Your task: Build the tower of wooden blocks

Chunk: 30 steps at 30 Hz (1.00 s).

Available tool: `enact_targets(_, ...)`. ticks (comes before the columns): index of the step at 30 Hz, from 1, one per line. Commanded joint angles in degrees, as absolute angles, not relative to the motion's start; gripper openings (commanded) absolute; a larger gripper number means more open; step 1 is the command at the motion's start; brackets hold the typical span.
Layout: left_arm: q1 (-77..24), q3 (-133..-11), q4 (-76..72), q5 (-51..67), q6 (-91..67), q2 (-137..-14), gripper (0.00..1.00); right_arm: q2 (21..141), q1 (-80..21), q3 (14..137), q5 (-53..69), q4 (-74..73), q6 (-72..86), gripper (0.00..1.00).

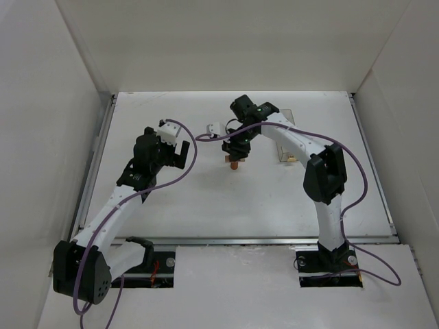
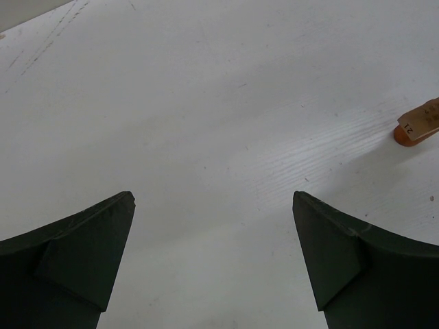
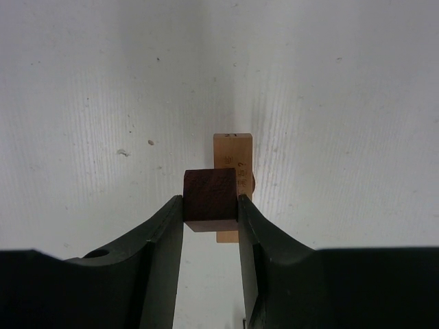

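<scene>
At the near edge of the table [image 1: 206, 205] the two arms stood bolted side by side, and both reached away from me over the white top. On the left, the left gripper [image 1: 181, 153] hung over bare surface with its dark fingers [image 2: 89, 247] spread wide and nothing between them. From its wrist camera the little stack showed only at the far right edge: the pale tan flat bar [image 2: 425, 118] lay on the orange-brown round piece [image 2: 405, 135], its printed end toward that camera and its long axis slanting up and to the right, out of the picture. Farther in, near the middle of the table, the right gripper [image 1: 233, 156] pointed down over the same spot, its jaws clamped on the two sides of the dark red-brown piece [image 3: 210, 195]. That piece showed a squarish face to the wrist camera; I could not tell which way its point faced. Just beneath it the bar's [image 3: 233, 151] long axis ran straight away from the wrist camera, in line with the fingers, and a sliver of the round piece [image 3: 252, 181] peeked out under its right edge. Whether the dark piece touched the bar I could not tell. Beyond the right arm, toward the back, stood a clear plastic box [image 1: 289, 117].
</scene>
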State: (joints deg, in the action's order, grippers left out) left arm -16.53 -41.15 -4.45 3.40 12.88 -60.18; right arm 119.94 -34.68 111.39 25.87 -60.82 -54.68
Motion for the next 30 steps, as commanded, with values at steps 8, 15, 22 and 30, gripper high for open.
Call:
enact_targets(8, -16.44, -40.96, -5.63, 2.37, 13.18, -59.06, 1.0, 119.71, -34.89, 113.38, 25.05, -57.74, -54.58, 0.0)
enact_targets(15, -16.44, -40.96, -5.1, 1.85, 13.71, -59.06, 1.0, 119.71, -34.89, 112.32, 23.99, -57.74, -55.11, 0.0)
enact_targets(22, -16.44, -40.96, -5.1, 1.32, 14.24, -59.06, 1.0, 119.71, -34.89, 111.8, 23.99, -57.74, -55.11, 0.0)
enact_targets(30, -16.44, -40.43, -5.1, 1.32, 14.24, -59.06, 1.0, 119.71, -34.89, 111.27, 25.05, -57.74, -55.63, 0.0)
